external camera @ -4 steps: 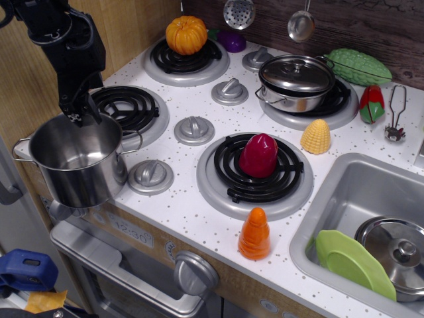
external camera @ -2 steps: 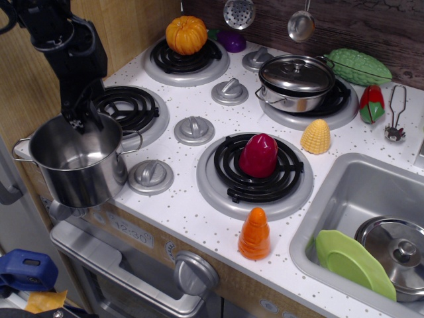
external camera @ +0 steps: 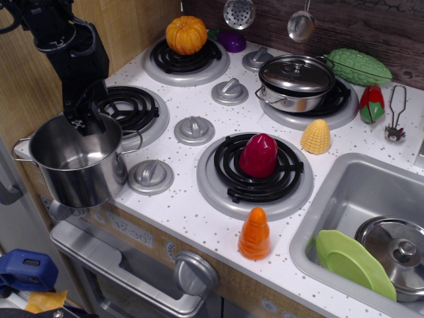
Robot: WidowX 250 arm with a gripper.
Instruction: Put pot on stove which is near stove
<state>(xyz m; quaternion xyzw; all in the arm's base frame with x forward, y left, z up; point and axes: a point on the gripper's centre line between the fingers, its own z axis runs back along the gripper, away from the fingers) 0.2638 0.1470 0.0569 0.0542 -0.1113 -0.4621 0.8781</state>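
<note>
At the far left, the tall shiny stainless-steel pot stands upright at the front left corner of the white speckled tabletop, its open mouth facing up and its long axis vertical. Its two thin wire loop handles stick out left and right. The black pincer comes down from the upper left and sits at the pot's back rim; its fingers look close together there, but whether they actually clamp the rim cannot be told.

Just behind the pot lies the nearest burner of the white speckled toy stove, a bare black spiral coil in a silver-grey rim, partly hidden by the pincer and the pot's rim. A small grey knob sits just right of the pot, and another grey knob lies beside that bare burner.

Further back, an orange toy pumpkin occupies the rear left burner. Toward the middle, a dark red toy vegetable rests on the front burner, with an orange cone-shaped toy standing near the front edge below it. The shallower steel pot with a knobbed lid covers the rear right burner. A yellow toy corn piece lies beside it. At the right, a grey sink holds a lime green plate and a steel lid.
</note>
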